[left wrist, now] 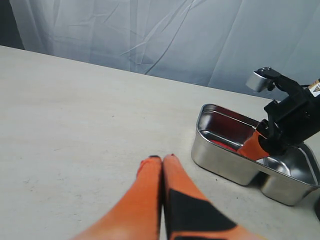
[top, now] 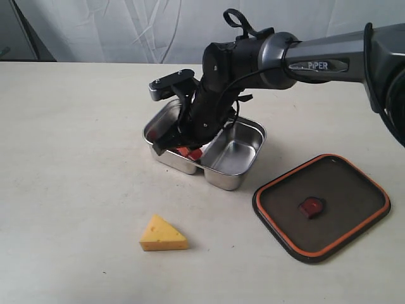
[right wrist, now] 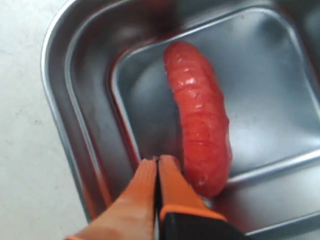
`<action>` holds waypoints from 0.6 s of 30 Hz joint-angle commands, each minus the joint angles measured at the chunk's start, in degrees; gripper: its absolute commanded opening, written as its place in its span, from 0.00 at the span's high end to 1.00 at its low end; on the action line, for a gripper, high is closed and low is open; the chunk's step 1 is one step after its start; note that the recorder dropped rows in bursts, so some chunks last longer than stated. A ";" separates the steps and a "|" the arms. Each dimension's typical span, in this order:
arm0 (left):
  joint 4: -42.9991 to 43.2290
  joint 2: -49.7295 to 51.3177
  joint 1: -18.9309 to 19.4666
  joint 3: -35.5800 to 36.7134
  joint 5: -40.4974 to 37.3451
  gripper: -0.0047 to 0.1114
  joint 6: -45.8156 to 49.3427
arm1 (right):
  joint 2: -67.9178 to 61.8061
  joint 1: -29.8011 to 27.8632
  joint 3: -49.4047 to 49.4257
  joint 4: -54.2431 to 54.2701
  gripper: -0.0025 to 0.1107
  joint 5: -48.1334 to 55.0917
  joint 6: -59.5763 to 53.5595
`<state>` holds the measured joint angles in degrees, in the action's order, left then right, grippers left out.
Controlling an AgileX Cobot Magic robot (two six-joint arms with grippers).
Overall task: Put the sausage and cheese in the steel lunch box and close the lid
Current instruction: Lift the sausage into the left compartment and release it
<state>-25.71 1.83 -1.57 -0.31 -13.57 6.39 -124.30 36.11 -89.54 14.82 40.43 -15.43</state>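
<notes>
The red sausage [right wrist: 200,125] lies flat in the left compartment of the steel lunch box [top: 243,177], partly visible under the arm in the exterior view [top: 188,152]. My right gripper [right wrist: 157,162] hangs inside that compartment, shut and empty, its fingertips beside the sausage. The yellow cheese [top: 162,234] sits on the table in front of the box. The lid [top: 321,206] lies seal side up to the right of the box. My left gripper [left wrist: 161,159] is shut and empty over bare table, well left of the steel lunch box [left wrist: 225,160].
The right arm [top: 304,60] reaches in from the right over the box. A white cloth backdrop [top: 126,25] closes off the far side of the pale table [top: 76,190].
</notes>
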 commanded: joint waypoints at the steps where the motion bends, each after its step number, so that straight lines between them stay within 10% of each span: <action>1: -0.03 -0.15 -0.36 0.31 -0.14 0.96 0.11 | 0.47 0.05 -0.38 4.35 0.99 5.91 -8.42; 18: -0.03 -0.15 -0.36 0.31 -0.14 0.96 0.11 | 0.83 -0.05 -0.38 10.07 0.99 23.16 -25.17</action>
<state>-25.71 1.83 -1.57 -0.31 -13.57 6.39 -124.30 36.11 -89.80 24.40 59.54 -38.20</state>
